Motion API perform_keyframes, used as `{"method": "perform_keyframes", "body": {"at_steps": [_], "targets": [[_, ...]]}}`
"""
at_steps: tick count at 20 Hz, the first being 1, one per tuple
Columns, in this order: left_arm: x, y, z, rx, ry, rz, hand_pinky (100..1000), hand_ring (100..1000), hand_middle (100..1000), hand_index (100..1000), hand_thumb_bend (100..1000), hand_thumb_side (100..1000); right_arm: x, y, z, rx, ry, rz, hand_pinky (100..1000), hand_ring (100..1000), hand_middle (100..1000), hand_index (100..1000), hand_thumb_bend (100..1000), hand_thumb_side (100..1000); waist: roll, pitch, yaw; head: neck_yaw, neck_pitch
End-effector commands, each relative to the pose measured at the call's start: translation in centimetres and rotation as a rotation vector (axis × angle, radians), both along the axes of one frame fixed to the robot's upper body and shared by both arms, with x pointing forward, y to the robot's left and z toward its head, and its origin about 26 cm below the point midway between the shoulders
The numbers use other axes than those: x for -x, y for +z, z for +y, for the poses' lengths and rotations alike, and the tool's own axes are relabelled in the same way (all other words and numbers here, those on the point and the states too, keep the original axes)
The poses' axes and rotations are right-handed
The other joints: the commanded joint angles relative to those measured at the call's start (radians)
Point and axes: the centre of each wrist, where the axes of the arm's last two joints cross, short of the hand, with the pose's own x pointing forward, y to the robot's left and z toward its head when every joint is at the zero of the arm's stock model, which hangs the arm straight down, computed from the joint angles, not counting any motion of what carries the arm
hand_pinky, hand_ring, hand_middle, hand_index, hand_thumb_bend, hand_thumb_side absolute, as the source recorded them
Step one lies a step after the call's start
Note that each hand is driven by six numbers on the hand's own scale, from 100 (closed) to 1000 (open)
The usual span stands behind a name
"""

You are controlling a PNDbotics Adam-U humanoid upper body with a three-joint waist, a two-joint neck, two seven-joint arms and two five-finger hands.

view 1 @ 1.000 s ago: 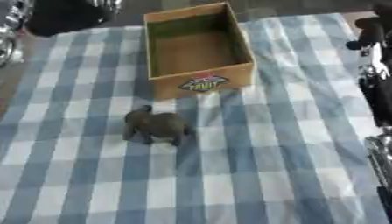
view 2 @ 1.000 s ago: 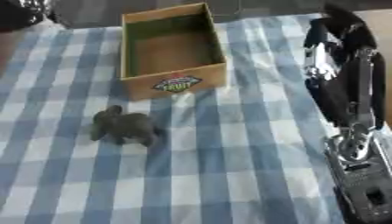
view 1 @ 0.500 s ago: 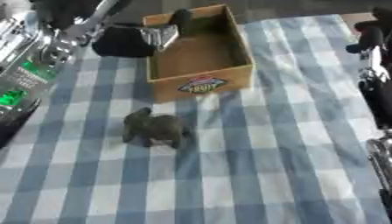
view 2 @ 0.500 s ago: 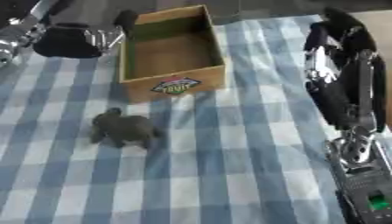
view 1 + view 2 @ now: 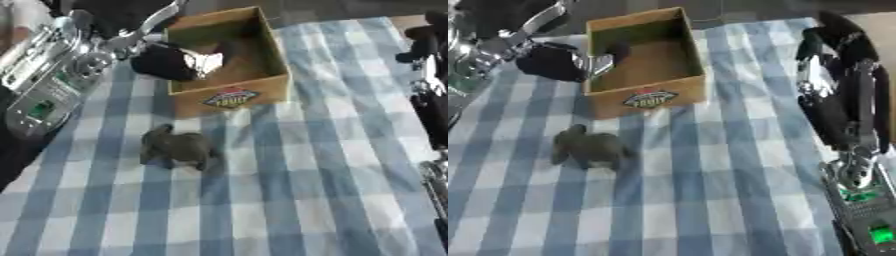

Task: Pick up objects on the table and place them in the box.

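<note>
One cardboard box [image 5: 229,60], open-topped, sits in the upper centre of the frame on a bench covered by a blue-and-white checked cloth [image 5: 315,165]; its near wall carries one oval printed label [image 5: 232,97]. Interior of the box shows a greenish-brown floor; no object can be made out lying inside it. One object to be picked: a single small dark grey-brown toy animal [image 5: 175,147], lying on the cloth below the box and slightly left of centre, apart from the box's near wall and touched by neither hand. Two robot hands in view. Left hand [image 5: 179,61] enters from the upper left of the frame on a silver-and-black forearm, and sits at the left wall of the box, dark palm outside the wall, lighter fingers [image 5: 206,62] reaching over the rim into the box opening. The fingers look bent, but they are released, not clenched; nothing can be seen held in them. Right hand [image 5: 833,37] shows at the upper right of the frame, over the right margin of the cloth and well apart from box and toy; its fingers hang relaxed and hold nothing. Right forearm runs down the right edge to the lower right corner.
</note>
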Motion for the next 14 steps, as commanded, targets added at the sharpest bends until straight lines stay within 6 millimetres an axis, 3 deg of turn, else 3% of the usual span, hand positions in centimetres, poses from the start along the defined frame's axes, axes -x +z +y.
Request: {"method": "perform_keyframes", "body": {"at_steps": [1, 9, 14], "targets": [[0.0, 0.5, 0.6, -0.043, 0.02, 0.029, 921, 889, 860, 1000, 611, 784, 0.3, 0.7, -0.1, 0.01, 0.008, -0.023, 645, 801, 658, 845, 142, 625, -0.003, -0.015, 0.0, -0.004, -0.016], [0.5, 0.4, 1.8, -0.153, 0.029, 0.119, 943, 903, 864, 1000, 714, 803, 0.3, 0.6, -0.1, 0.007, 0.007, -0.017, 645, 801, 657, 843, 136, 623, -0.001, -0.011, 0.0, -0.017, -0.022], [1.1, 1.1, 2.5, -0.202, 0.051, 0.137, 923, 871, 806, 1000, 683, 766, 0.3, 0.6, -0.2, 0.007, 0.004, -0.014, 645, 800, 656, 844, 135, 622, -0.002, -0.009, 0.0, -0.023, -0.023]]}}
